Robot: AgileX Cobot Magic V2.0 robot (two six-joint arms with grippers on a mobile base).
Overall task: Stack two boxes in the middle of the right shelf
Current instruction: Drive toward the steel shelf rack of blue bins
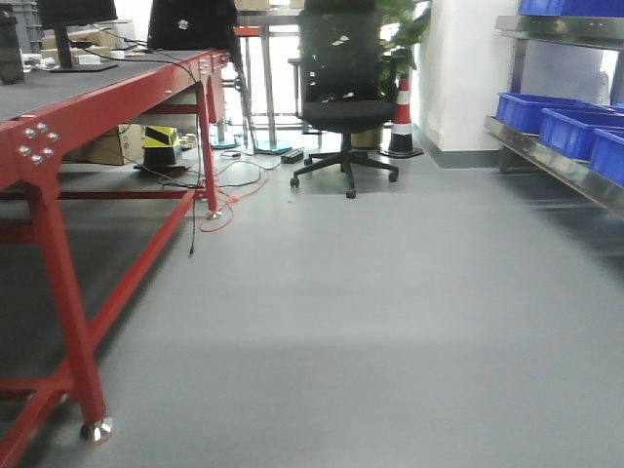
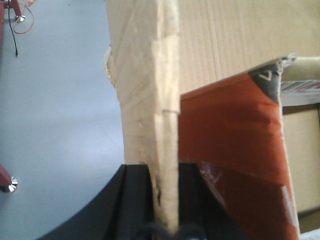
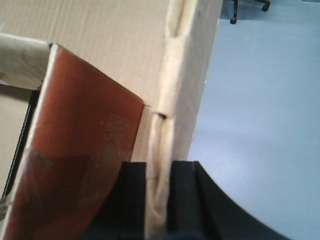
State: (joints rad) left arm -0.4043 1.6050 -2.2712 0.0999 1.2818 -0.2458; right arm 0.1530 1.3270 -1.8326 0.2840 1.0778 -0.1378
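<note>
I see one brown cardboard box (image 2: 225, 40), held from both sides. My left gripper (image 2: 167, 200) is shut on the box's upright wall edge, which runs up between its black fingers (image 2: 135, 200). In the right wrist view the same box (image 3: 100, 30) has its opposite wall edge pinched in my right gripper (image 3: 159, 200). A shiny orange-brown flap (image 2: 235, 150) lies inside the box and also shows as the flap (image 3: 85, 140) in the right wrist view. The steel shelf (image 1: 556, 161) stands at the right of the front view. Neither box nor grippers show in that view.
Blue bins (image 1: 570, 127) sit on the shelf level, with one more on the level above (image 1: 570, 8). A red-framed table (image 1: 107, 107) runs along the left, with cables (image 1: 229, 195) on the floor by its leg. An office chair (image 1: 343, 97) and a striped cone (image 1: 402, 117) stand ahead.
</note>
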